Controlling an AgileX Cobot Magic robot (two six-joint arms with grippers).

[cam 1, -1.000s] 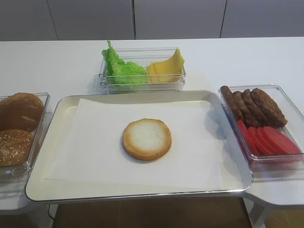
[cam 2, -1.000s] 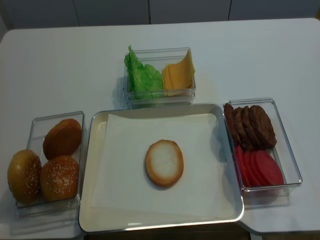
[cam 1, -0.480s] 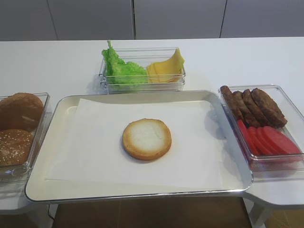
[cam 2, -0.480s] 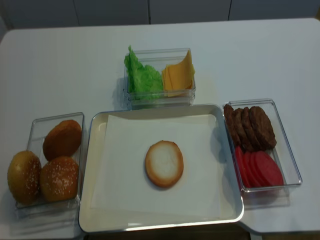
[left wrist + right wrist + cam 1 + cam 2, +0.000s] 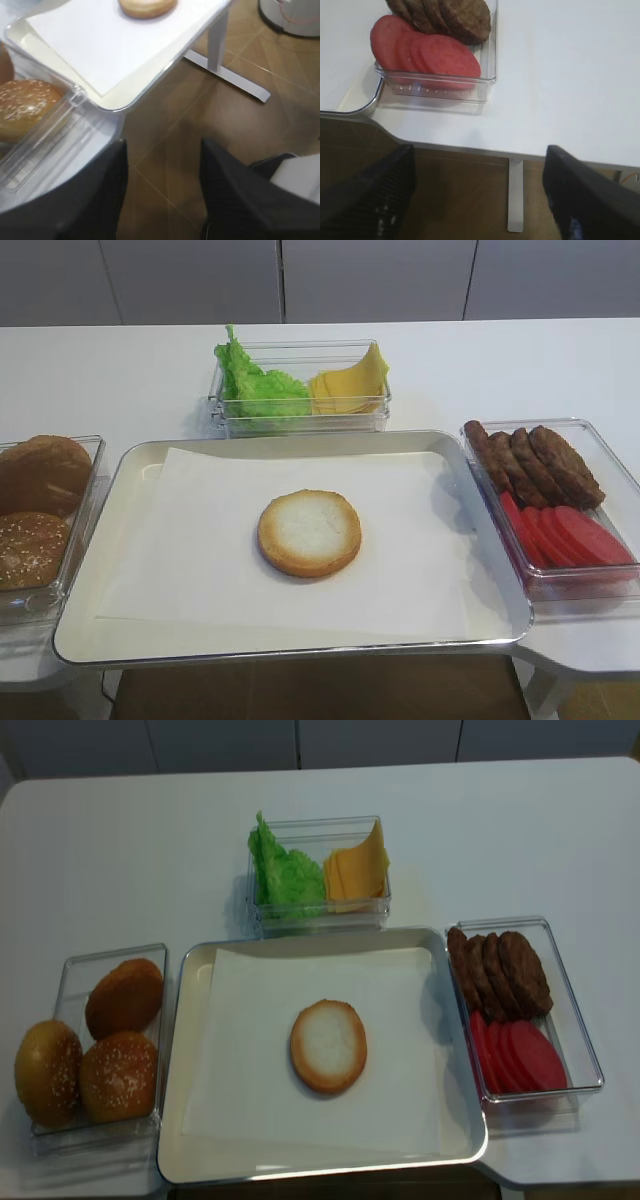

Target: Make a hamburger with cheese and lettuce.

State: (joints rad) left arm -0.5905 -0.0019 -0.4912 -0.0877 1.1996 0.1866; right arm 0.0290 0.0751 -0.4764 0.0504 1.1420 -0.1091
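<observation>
The hamburger is one flat bun half [image 5: 309, 532], cut face up, on white paper in the middle of the metal tray [image 5: 140, 455]; it also shows in the other high view [image 5: 328, 1046] and at the top of the left wrist view [image 5: 147, 7]. Lettuce [image 5: 255, 390] and cheese slices [image 5: 348, 385] share a clear box behind the tray, as the other high view shows for the lettuce [image 5: 283, 875] and the cheese [image 5: 357, 870]. Neither gripper shows in the high views. My left gripper [image 5: 162, 192] is open over the floor off the table's front left. My right gripper [image 5: 477, 195] is open above and just off the table's front right edge.
A clear box at the left holds seeded buns [image 5: 118, 1072]. A clear box at the right holds dark patties [image 5: 500, 972] and red tomato slices [image 5: 520, 1055]; the tomato slices [image 5: 427, 52] lie just beyond my right gripper. A table leg [image 5: 516, 195] stands between the right fingers.
</observation>
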